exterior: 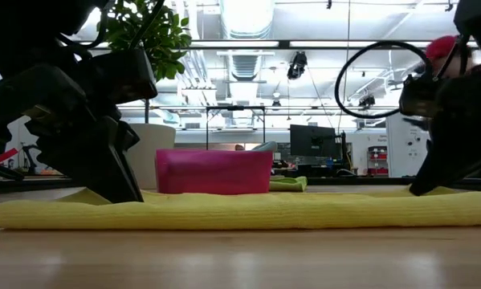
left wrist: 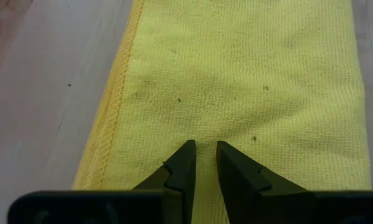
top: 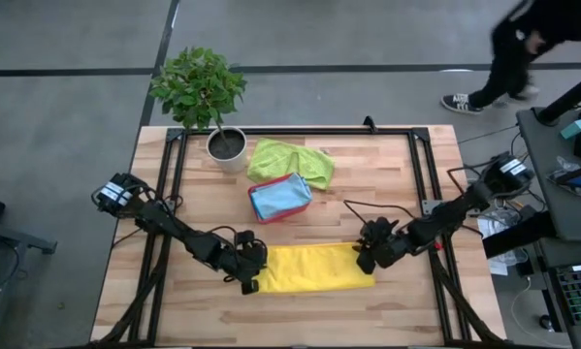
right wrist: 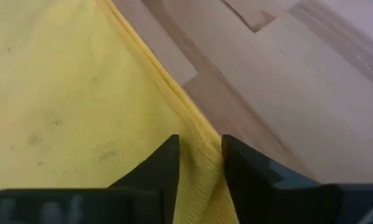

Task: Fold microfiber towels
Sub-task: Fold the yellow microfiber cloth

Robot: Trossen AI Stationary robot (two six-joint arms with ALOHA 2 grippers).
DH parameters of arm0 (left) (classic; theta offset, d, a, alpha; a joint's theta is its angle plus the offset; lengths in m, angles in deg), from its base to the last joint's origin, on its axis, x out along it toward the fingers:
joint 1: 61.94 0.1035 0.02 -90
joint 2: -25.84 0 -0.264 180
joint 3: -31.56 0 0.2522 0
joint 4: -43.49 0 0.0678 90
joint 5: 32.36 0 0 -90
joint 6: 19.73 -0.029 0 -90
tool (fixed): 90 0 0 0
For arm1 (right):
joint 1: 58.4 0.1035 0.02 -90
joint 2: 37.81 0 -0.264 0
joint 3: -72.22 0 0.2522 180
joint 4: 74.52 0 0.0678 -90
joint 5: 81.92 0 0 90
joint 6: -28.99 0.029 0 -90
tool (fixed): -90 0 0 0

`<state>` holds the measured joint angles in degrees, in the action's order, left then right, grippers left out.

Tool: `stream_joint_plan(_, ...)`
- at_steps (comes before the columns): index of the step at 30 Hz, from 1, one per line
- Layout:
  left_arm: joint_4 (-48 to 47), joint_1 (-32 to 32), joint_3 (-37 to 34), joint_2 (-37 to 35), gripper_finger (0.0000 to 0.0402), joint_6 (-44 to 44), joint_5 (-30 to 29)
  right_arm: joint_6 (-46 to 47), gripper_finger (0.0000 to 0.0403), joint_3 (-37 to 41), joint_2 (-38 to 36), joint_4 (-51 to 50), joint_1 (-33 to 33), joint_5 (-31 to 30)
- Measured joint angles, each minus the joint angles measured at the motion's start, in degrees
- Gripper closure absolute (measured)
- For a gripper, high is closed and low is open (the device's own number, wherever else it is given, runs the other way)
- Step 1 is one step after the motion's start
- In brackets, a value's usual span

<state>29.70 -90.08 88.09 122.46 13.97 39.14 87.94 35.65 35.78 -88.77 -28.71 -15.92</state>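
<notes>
Two grippers sit at the folded yellow towel (top: 314,268): left gripper (left wrist: 202,163) nearly closed on its surface, right gripper (right wrist: 200,155) pinching the towel's edge.

Folded yellow towel (top: 314,269) lies flat near the front; crumpled lime-green towel (top: 292,160) lies behind.

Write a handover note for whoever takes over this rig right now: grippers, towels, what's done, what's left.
Left gripper: down at the left end of the folded yellow microfiber towel, jaws nearly together over the cloth.
Right gripper: at the towel's right end, its edge between the jaws.
Yellow towel: a long strip at the front of the wooden table.
Light blue towel: in the pink plastic tray.
Lime green towel: crumpled behind the tray.
Done: yellow folded once.
Left: finish yellow, fold lime green.
</notes>
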Motion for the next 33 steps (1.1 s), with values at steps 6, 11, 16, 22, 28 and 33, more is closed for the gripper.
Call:
stream_joint_plan(6, 0.0, 0.0, -0.02, 0.0, 0.035, 0.02, 0.0, -1.59, 0.0362, -1.26, -0.22, -0.49, 0.04, 0.58)
stream_joint_plan(11, 0.23, 0.0, -0.45, -0.03, 0.035, 0.16, -0.05, -1.7, 0.0392, -3.31, -1.49, -3.58, 0.05, 3.46)
stream_joint_plan(16, 0.36, -0.04, -0.86, -0.12, 0.035, 0.49, -0.24, -1.51, 0.0394, -7.27, -1.48, -11.85, 0.17, 4.83)
stream_joint_plan(22, 0.26, -0.04, -0.9, -0.11, 0.035, 0.5, -0.22, 2.92, 0.0394, -12.57, -1.46, -24.84, 0.17, 4.4)
stream_joint_plan(28, 0.22, -0.04, -1.01, -0.11, 0.035, 0.5, -0.48, 4.71, 0.0394, -12.46, -1.44, -23.87, 0.17, 4.52)
stream_joint_plan(33, -0.08, 0.01, -1.07, -0.07, 0.035, 0.49, -2.5, 5.17, 0.0381, -12.09, -1.18, -24.18, 0.15, 3.82)
